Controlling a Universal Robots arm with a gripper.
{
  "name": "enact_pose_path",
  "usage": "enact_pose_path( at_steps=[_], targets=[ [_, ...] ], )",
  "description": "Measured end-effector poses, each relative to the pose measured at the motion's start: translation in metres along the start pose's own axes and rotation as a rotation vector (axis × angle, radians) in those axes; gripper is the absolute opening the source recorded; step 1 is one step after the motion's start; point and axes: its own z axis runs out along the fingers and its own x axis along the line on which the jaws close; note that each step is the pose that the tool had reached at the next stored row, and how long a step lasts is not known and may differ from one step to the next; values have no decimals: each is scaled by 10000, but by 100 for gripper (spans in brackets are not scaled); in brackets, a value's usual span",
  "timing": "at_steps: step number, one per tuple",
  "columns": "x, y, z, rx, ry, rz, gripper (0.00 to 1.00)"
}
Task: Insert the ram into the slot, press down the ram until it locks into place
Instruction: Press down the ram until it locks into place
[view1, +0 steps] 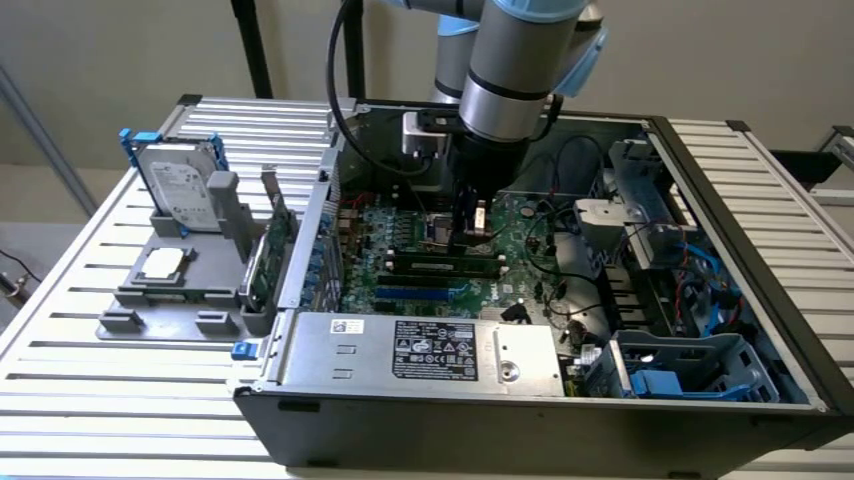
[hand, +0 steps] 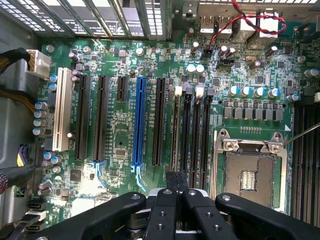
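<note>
Green ram (hand: 175, 137) sits directly ahead of the gripper (hand: 176, 192), whose jaws, seemingly together, bear on its edge over the slot (hand: 187, 135), likely to seat it.

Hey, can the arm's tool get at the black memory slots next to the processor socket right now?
Probably yes. The tool hangs just above the black memory slots, the case is open on top, and no cable crosses them; the red and black wire lies away from them.
</note>
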Motion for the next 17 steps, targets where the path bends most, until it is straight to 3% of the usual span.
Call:
enact_pose_path(
  at_steps=[4,12,14,17],
  targets=[
    [0,6,0,14,2,4,11],
    [-6,46,50,188,-17,6,11],
    [-7,50,70,246,-31,7,11],
    [-9,60,98,382,-44,11,11]
  ],
)
